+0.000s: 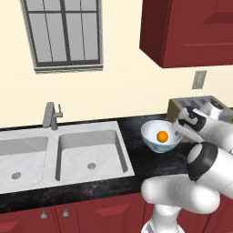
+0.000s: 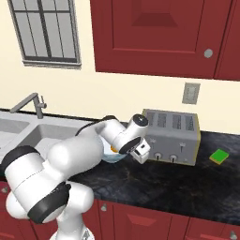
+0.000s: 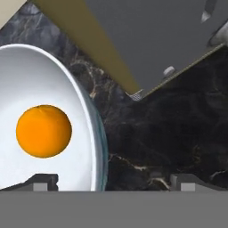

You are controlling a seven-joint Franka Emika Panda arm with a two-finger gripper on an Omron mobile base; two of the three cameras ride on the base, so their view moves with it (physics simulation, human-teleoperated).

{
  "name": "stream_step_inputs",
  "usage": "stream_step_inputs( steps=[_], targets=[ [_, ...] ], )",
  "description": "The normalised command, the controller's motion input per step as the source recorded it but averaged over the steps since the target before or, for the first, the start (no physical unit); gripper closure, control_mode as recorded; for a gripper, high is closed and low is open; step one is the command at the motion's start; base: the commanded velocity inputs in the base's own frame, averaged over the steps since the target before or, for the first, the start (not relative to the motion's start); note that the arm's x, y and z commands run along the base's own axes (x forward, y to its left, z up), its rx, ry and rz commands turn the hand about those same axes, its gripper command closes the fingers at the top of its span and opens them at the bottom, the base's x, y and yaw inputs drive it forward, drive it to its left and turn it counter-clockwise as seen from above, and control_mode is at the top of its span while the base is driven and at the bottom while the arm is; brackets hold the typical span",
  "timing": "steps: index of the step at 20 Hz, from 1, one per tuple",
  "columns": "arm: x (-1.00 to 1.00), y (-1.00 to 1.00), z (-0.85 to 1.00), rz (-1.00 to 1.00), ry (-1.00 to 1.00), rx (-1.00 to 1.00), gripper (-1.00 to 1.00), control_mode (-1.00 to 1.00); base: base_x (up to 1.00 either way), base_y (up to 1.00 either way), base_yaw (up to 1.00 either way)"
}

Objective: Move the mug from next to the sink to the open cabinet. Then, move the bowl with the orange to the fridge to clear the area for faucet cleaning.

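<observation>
The gripper (image 3: 113, 180) has its jaws wide apart and holds nothing; in the hand view one tip stands over the inside of the bowl (image 3: 84, 133) and the other over the dark counter (image 3: 169, 124), so the rim lies between them. The orange (image 3: 43, 131) lies inside the bowl, at centre left of the frame. The grey toaster (image 3: 147, 40) fills the upper right. In the left base view the bowl (image 1: 152, 142) stands on the counter right of the sink (image 1: 63, 154), with the faucet (image 1: 51, 116) behind the basins.

Orange (image 1: 162, 135) in bowl (image 1: 152, 141) beside sink (image 1: 68, 157)
</observation>
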Motion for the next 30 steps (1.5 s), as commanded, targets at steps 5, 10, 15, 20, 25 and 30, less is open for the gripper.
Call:
stream_step_inputs(
  steps=[5, 10, 15, 20, 25, 30],
  targets=[
    [0.42, 0.22, -0.28, 0.00, 0.02, 0.00, -1.00, -1.00, 0.00, 0.00, 0.00],
    [0.32, 0.20, -0.21, 0.00, 0.01, 0.00, 1.00, -1.00, 0.00, 0.00, 0.00],
    [0.00, 0.00, 0.00, 0.00, 0.00, 0.00, 1.00, -1.00, 0.00, 0.00, 0.00],
    [-0.11, 0.00, 0.41, 0.00, -0.09, 0.00, 1.00, -1.00, 0.00, 0.00, 0.00],
    [-0.45, 0.00, 1.00, -0.01, -0.23, 0.00, 1.00, -1.00, 0.00, 0.00, 0.00],
    [-0.86, 0.04, 0.97, 0.00, -0.18, 0.00, 1.00, -1.00, 0.00, 0.00, 0.00]
  ],
)
